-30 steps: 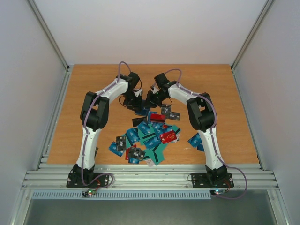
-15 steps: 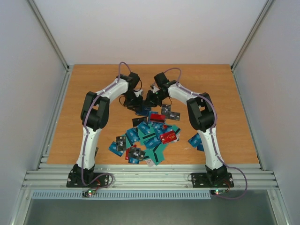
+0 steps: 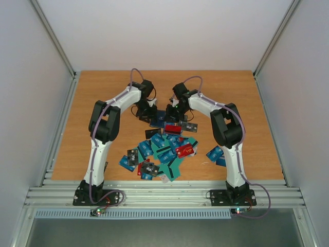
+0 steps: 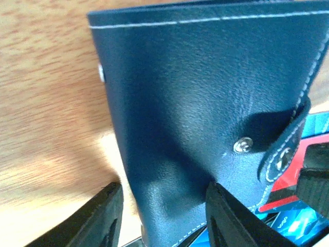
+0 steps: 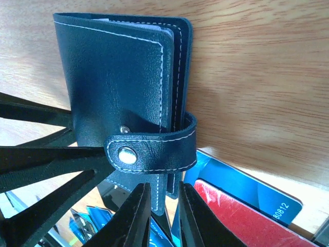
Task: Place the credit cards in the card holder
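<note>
Right arm (image 3: 206,106) shifted nearer; one card holder (image 5: 121,85), credit cards (image 3: 165,152) overlapping uncountably.

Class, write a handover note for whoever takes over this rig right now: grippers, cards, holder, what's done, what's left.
Left gripper: open, fingers either side of one corner of the holder.
Right gripper: part open at the holder's lower edge, by the strap.
Holder: folded closed, between both grippers, just beyond the pile.
Cards: loose heap on the table.
Done: no card visibly loaded; the holder's contents are hidden.
Left: open the holder, load the cards.
</note>
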